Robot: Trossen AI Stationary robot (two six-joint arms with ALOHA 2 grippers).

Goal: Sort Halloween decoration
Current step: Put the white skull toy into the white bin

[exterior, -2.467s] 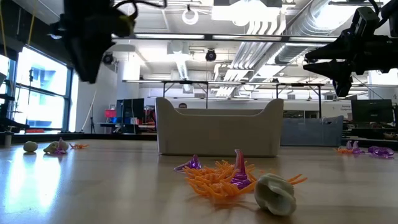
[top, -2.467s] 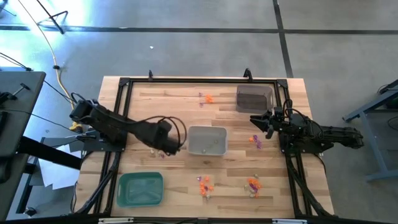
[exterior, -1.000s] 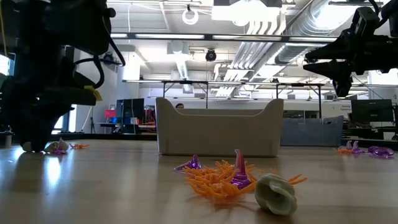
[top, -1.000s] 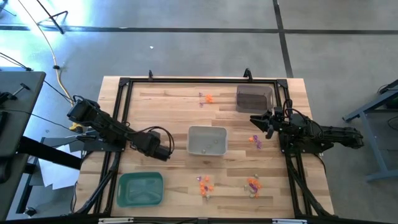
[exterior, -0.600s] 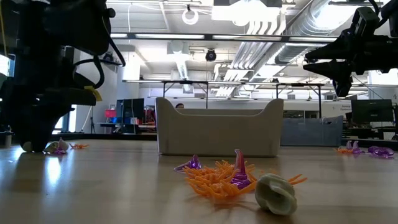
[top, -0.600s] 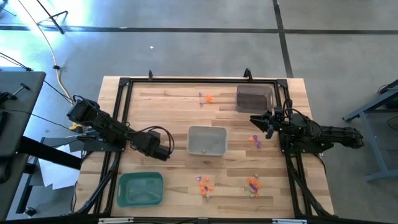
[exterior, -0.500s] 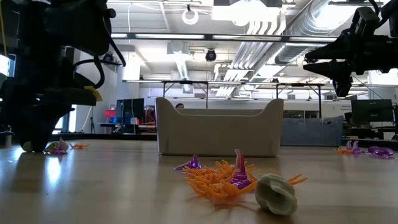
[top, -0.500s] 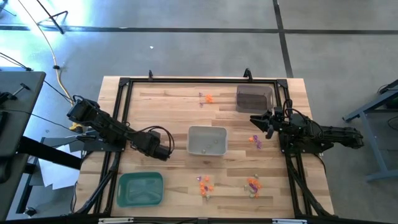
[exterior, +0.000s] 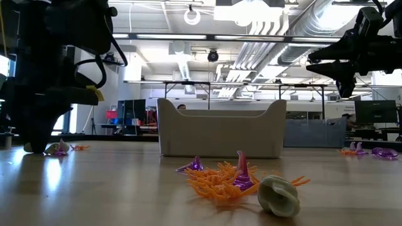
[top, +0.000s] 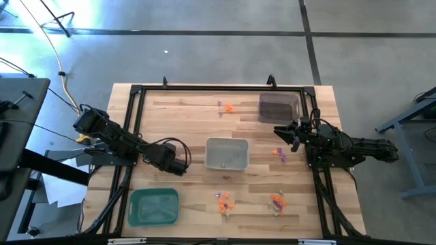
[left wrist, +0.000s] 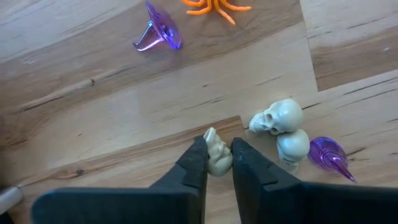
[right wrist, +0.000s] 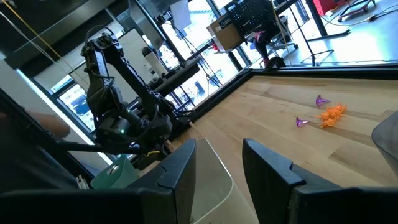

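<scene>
Tiny Halloween decoration pieces lie scattered on the wooden table. My left gripper stands low at the table's left, pointing down, shut on a pale whitish trinket. Two pale skulls, a purple hat, another purple hat and an orange spider lie on the wood around it. My right gripper hovers open and level at the table's right, holding nothing. My left gripper pinches the pale trinket by its two sides between its fingertips. The fingers come from above, pointing down. In the low view the fingertips reach the tabletop; whether the trinket still rests on the wood I cannot tell.
A grey tray stands mid-table, a dark tray at the far right, a green tray at the near left. Orange and purple pieces lie at the far middle, by the right arm and near the front edge.
My left gripper came down from beside the grey tray toward the table's left, reaching the pale trinkets about a second ago. It has kept in that place since. My right arm has not moved.
</scene>
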